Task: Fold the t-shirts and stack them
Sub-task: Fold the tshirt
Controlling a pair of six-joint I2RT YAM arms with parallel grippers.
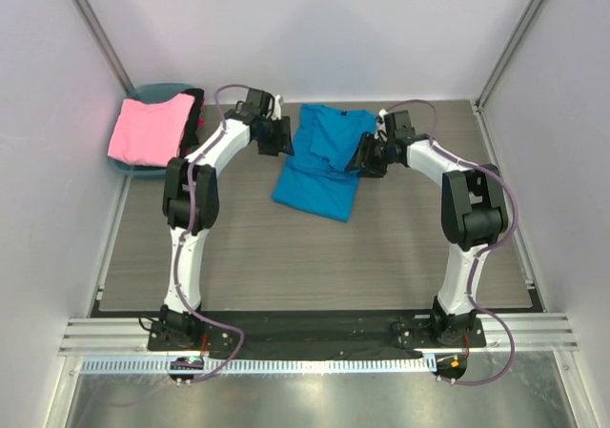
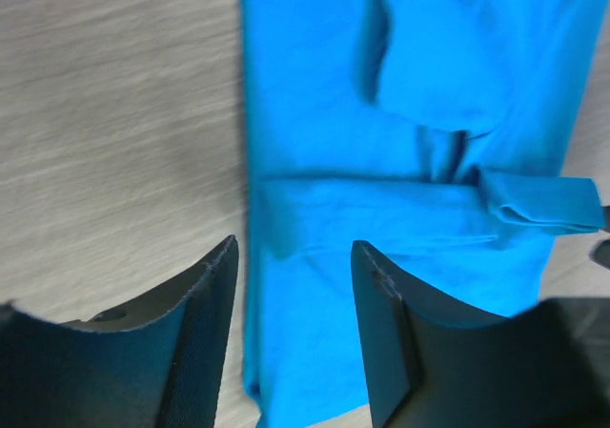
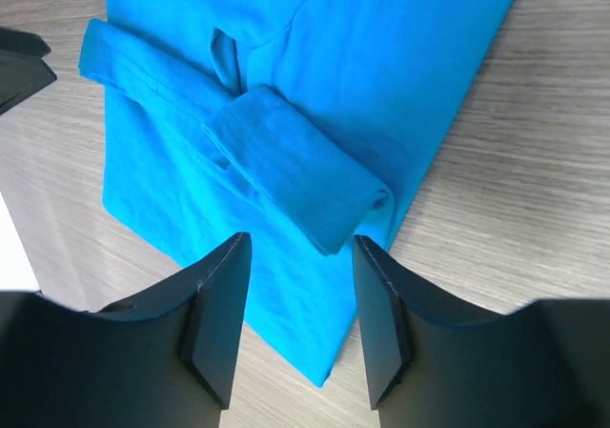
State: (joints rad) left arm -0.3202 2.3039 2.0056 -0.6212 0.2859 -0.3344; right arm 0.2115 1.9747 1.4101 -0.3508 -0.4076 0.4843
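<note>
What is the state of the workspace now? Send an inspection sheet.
Surface: grey wood-grain table.
Job's things: blue t-shirt partly folded, far centre; pink t-shirt folded on teal basket, far left.
Clutter: nothing seen.
Tools: left tool open above the blue t-shirt's edge; right tool open above its folded sleeve.
Cables: purple cables hang in loose loops.
Surroundings: white walls on three sides.

White links on left arm (image 1: 181, 266) and right arm (image 1: 457, 275), black joint housings, purple cables alongside; black tapered fingers (image 2: 205, 342)
</note>
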